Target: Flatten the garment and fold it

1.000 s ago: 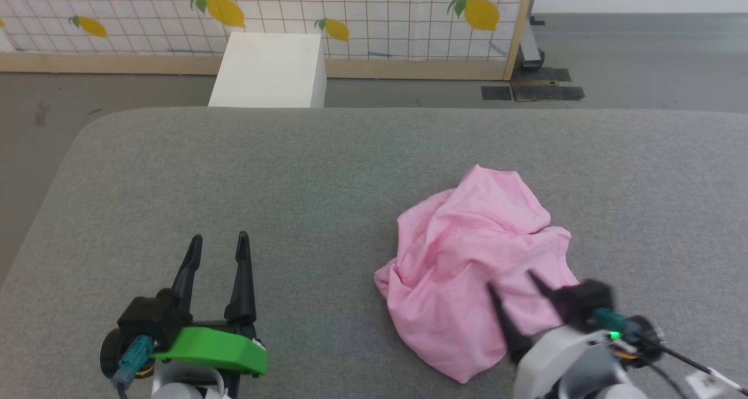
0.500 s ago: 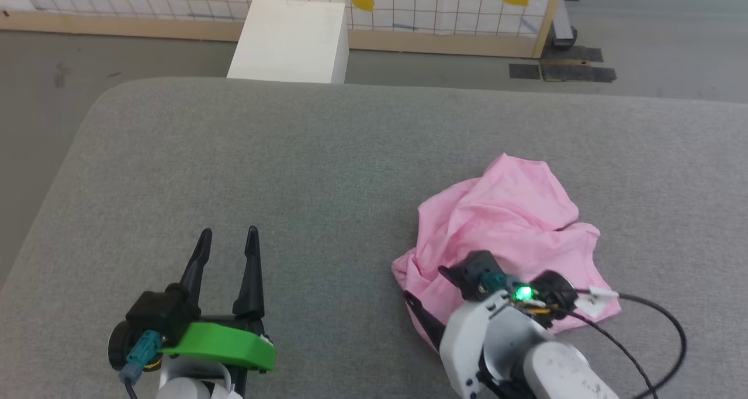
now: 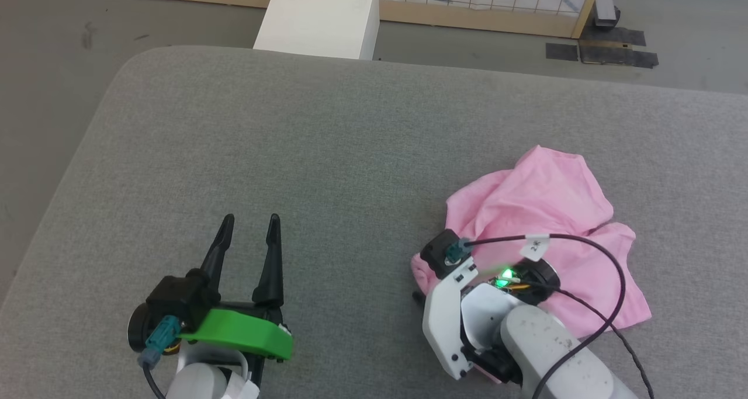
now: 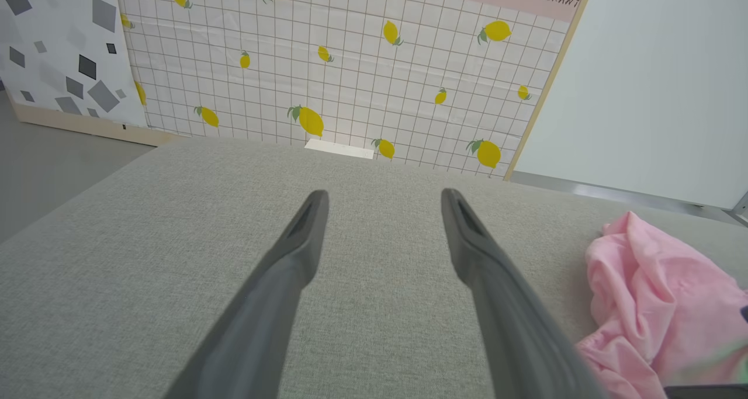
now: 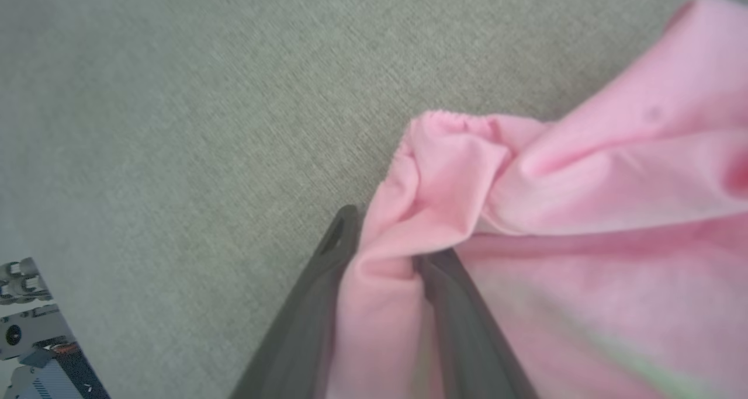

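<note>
Of the task, almost nothing was done at this moment. The garment (image 3: 543, 206) was a crumpled pink heap on the grey padded surface (image 3: 292, 130), at the robot's right and on the near side, well apart from the surface's far edge. It was neither flat nor folded, so spreading and all folds were left, as I judge.

The right gripper (image 5: 388, 241) was at the heap's near left edge. Its two dark fingers stood on either side of a bunched fold, with the cloth between them (whether the jaws were clenched on the garment, and how firmly, I cannot tell). Just beyond the fingertips, in the right wrist view, was a gathered waistband edge (image 5: 444, 118).

The left gripper (image 3: 250, 218) hung over bare surface to the left, released, jaws wide, holding nothing.

About direction: one peak of the heap pointed away from the robot, and the waistband part lay toward its left. A true long axis could not be read from such a lump.
</note>
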Motion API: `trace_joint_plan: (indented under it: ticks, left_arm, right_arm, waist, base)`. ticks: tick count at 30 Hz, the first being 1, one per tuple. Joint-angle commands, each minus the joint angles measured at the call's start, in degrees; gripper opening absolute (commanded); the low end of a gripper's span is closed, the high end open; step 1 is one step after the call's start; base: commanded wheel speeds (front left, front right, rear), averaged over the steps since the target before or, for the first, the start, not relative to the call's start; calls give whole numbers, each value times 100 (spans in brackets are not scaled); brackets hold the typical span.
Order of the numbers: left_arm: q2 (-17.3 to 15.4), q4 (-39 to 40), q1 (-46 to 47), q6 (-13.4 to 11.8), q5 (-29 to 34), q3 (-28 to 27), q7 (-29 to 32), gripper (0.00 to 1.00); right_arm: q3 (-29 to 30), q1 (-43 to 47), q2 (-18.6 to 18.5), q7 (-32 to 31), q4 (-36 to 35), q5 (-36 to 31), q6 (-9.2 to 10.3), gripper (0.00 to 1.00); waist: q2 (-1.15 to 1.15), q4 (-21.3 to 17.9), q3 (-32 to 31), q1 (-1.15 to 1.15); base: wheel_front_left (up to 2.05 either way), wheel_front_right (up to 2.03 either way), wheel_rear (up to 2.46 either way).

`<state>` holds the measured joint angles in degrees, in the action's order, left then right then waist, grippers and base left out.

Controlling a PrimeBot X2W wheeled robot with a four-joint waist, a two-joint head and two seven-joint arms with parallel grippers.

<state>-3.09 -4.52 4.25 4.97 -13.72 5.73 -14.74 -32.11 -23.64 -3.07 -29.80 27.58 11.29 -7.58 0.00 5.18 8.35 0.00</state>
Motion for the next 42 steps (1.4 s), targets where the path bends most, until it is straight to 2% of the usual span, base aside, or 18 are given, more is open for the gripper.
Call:
trace_joint_plan:
  ticks: [1,5,12,13,14,20,24,26,30,33,35,39,42]
  left_arm:
    - [20,-15,89,-26,-75,13,-26,100]
    - [21,-47,54,-41,-75,-8,-26,100]
    - [21,-75,-12,-15,-31,-35,-26,100]
    - [21,-84,-22,-6,-28,-26,-26,100]
    - [21,-94,-31,2,-26,-15,-26,100]
    - [21,-121,-95,23,-28,10,-26,100]
    - [21,-131,-160,31,-21,0,-26,100]
    - [21,-130,-190,35,-20,-9,-26,100]
    - [21,-113,-251,44,-12,-34,-26,100]
    - [21,-81,-270,45,-10,-51,-26,100]
    - [21,-65,-262,43,-9,-42,-26,100]
    - [21,-49,-176,42,-14,-11,-26,100]
    - [21,-35,-99,45,-12,5,-26,100]
  right_arm:
    - [-46,-96,16,163,-48,219,9,0]
    - [-25,-349,18,866,-399,724,9,0]
    - [253,-634,18,1859,-816,952,9,0]
    - [266,-604,18,1926,-763,994,9,39]
    - [247,-567,18,1899,-674,1005,9,100]
    - [-37,-198,19,1767,-296,1270,9,100]
    - [24,93,18,1863,-309,1402,9,100]
    - [239,262,-35,1985,-420,1328,9,100]
    - [1163,708,-188,2186,-697,845,9,100]
    - [1978,1029,-177,2051,-921,311,9,100]
    - [2302,1185,-143,1803,-1025,33,9,100]
    - [2552,1284,-83,1375,-1161,-278,9,100]
    - [2463,1199,-57,1186,-1170,-322,9,100]
  waist:
    - [0,16,9,0]
    - [0,-63,-55,0]
    - [0,-237,-241,0]
    - [0,-262,-272,0]
    - [0,-274,-291,0]
    - [0,-349,-382,0]
    - [0,-391,-458,0]
    - [0,-405,-492,0]
    - [0,-444,-541,0]
    - [0,-487,-522,0]
    - [0,-508,-488,0]
    - [0,-518,-381,0]
    - [0,-519,-280,0]
  base:
    - [0,0,0]
    - [0,0,0]
    - [0,0,0]
    - [0,0,0]
    - [0,0,0]
    - [0,0,0]
    - [0,0,0]
    - [0,0,0]
    - [0,0,0]
    - [0,0,0]
    - [0,0,0]
    - [0,0,0]
    - [0,0,0]
